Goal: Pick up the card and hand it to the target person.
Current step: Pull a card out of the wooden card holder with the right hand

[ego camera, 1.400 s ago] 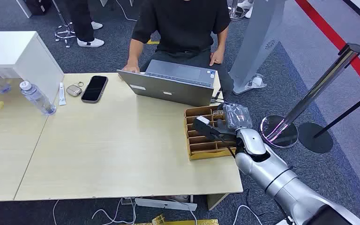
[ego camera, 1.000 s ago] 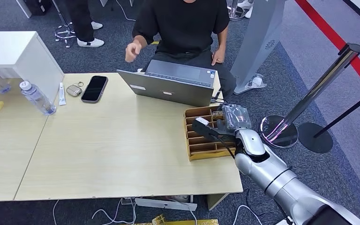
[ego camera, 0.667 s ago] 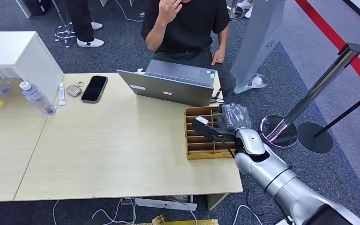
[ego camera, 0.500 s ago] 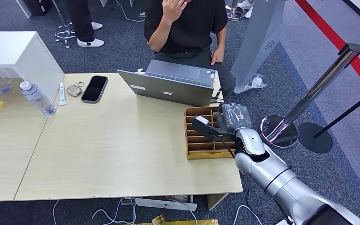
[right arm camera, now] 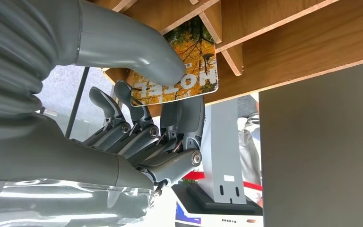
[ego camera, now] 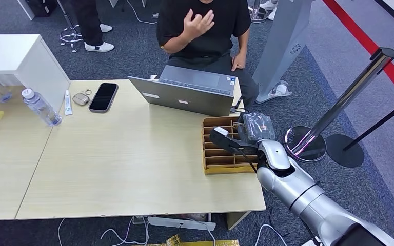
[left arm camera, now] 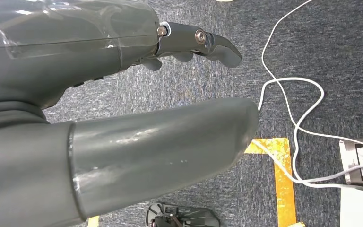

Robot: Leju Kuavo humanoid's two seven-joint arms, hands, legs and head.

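Note:
The card (right arm camera: 184, 71), printed with autumn trees and the word HOTEL, stands in a slot of the wooden organizer (right arm camera: 288, 47). My right hand (right arm camera: 137, 123) pinches it, thumb on its printed face and fingers behind it. In the head view the right hand (ego camera: 246, 134) sits over the far end of the organizer (ego camera: 220, 164) at the table's right edge. The person (ego camera: 205, 36) in a black shirt sits behind the laptop (ego camera: 184, 95) with one hand (ego camera: 197, 23) raised at chest height. My left hand (left arm camera: 123, 118) hangs over the carpet, fingers apart, holding nothing.
A phone (ego camera: 103, 96), keys and a water bottle (ego camera: 40, 106) lie at the table's far left beside a white box (ego camera: 15, 59). A chrome stanchion post (ego camera: 338, 110) stands right of the table. White cables (left arm camera: 293, 118) run across the floor.
The person lifted a hand from the laptop to the face, then lowered it to chest height. My right hand has stayed at the organizer.

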